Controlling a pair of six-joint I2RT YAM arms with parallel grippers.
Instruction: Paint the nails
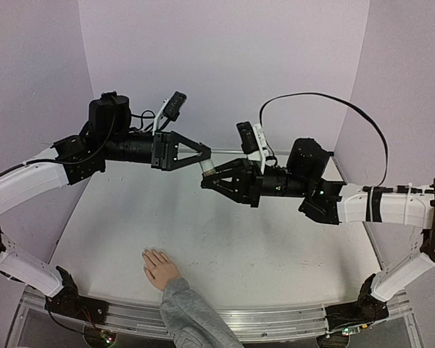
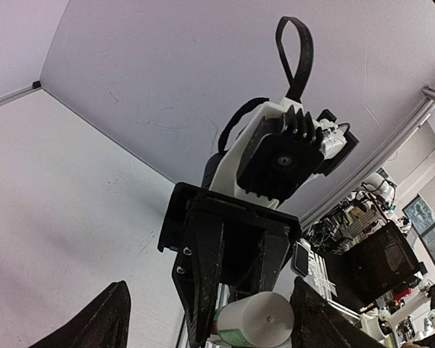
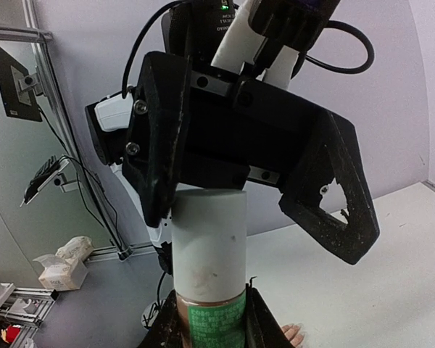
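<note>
The right pincer (image 1: 212, 176) is clenched on the lower body of a small whitish bottle (image 3: 209, 250) and holds it in the air above the middle of the counter (image 1: 275, 246). The bottle's long axis runs from about 5 o'clock to 11 o'clock in the top view, with the cap end toward the left arm. The left pincer (image 1: 205, 159) meets it there with its jaws spread. They straddle the cap, and in the right wrist view one finger lies against the cap's side while the other stands well apart, so nothing is grasped.

The nails (image 1: 151, 254) are far from both pincers. They tip the fingers of a small flesh-coloured mannequin hand (image 1: 160, 267) lying flat on the counter near its front edge, at about 7 o'clock from the bottle. The hand's long axis runs from the grey sleeve (image 1: 192, 315) at 5 o'clock to the fingertips at 11 o'clock.

The hand lies left of the centre line, so the left arm seems better placed to reach it. The cap probably has to come off first. Any painting stroke would then have to travel down toward 7 o'clock to meet the nails.
</note>
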